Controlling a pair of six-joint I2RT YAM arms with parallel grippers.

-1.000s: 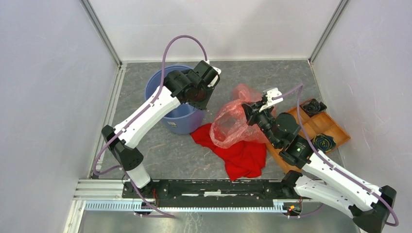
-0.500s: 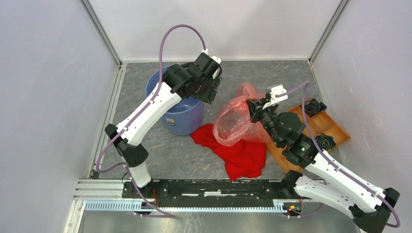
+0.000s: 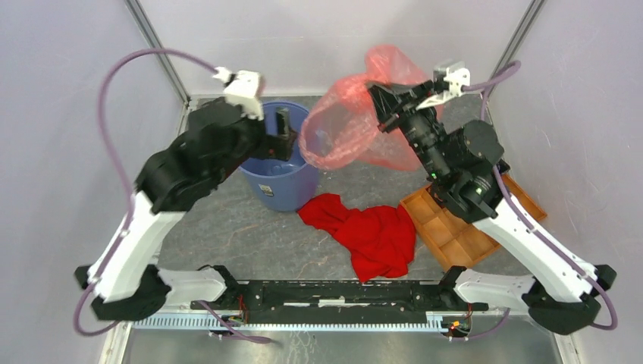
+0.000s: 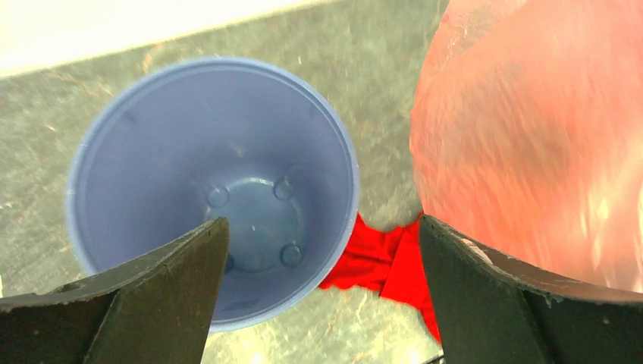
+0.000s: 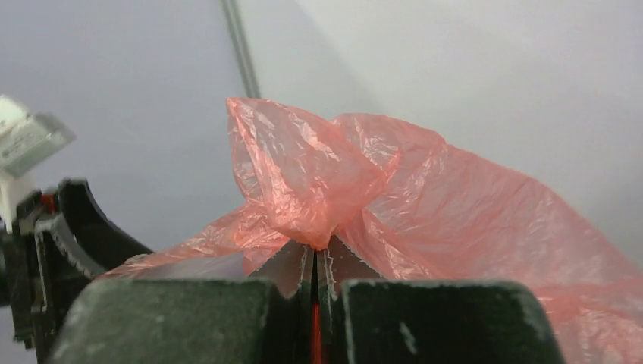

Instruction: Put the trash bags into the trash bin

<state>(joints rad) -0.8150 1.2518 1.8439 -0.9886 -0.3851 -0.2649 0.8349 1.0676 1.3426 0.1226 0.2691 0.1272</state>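
Note:
The trash bag point(image 3: 345, 125) is a translucent red-orange film, hanging in the air just right of the trash bin. My right gripper point(image 3: 379, 106) holds it high up, shut on a bunched fold of the film point(image 5: 303, 189); in the right wrist view the right gripper point(image 5: 315, 262) has its jaws pressed together with film between them. The blue trash bin point(image 3: 282, 186) stands at the back left, and its inside point(image 4: 136, 174) holds nothing. My left gripper point(image 3: 284, 130) hovers over the bin's rim. In its own view the left gripper point(image 4: 322, 235) is wide open, with the bag point(image 4: 531, 144) beyond its right finger.
An opaque red cloth point(image 3: 371, 235) lies crumpled on the grey table in front of the bin, also showing between the left fingers point(image 4: 379, 258). An orange-brown compartment tray point(image 3: 447, 224) sits at the right, partly under the right arm. Enclosure walls stand close behind.
My right gripper has lifted the bag off the table, up and back towards the bin. My left gripper has opened and the left arm has swung back to the left, above the bin.

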